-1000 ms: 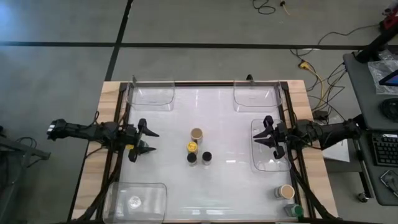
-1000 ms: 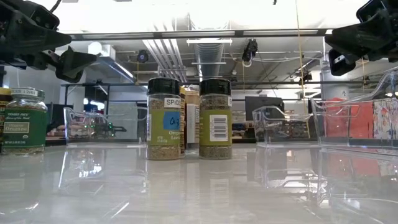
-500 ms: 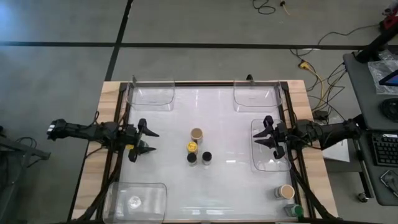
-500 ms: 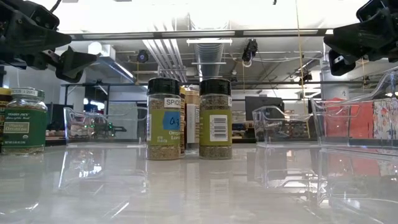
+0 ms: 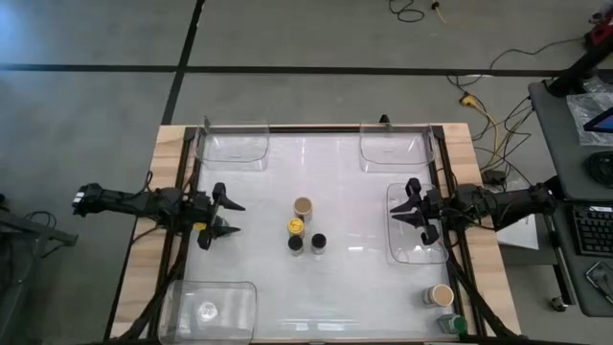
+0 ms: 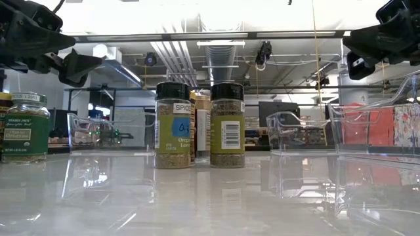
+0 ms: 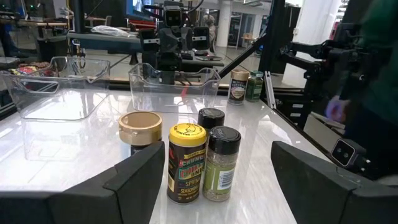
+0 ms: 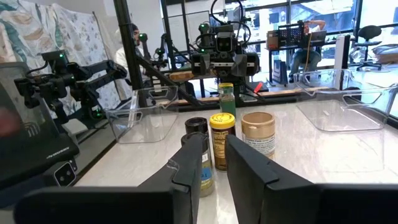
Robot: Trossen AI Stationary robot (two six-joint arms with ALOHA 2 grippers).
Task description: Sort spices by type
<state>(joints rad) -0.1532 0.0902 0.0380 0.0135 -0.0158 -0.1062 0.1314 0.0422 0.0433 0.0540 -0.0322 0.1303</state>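
We count eight round spice jars. Four cluster mid-table [image 5: 354, 264]: a tan-lidded jar [image 5: 303, 206], a yellow-lidded jar [image 5: 296, 226] and two black-lidded jars [image 5: 296, 243] [image 5: 318, 241]. Two more sit at the near right corner, a second tan-lidded jar [image 5: 441, 296] and a green-lidded jar [image 5: 451, 325], and two stand under our left gripper. Four clear rectangular plastic trays [image 5: 233, 145] ring the glossy white top. Our left gripper [image 5: 230, 218] hovers wide open and empty at the left edge. Our right gripper [image 5: 407, 204] hangs empty over the right tray, fingers only narrowly apart.
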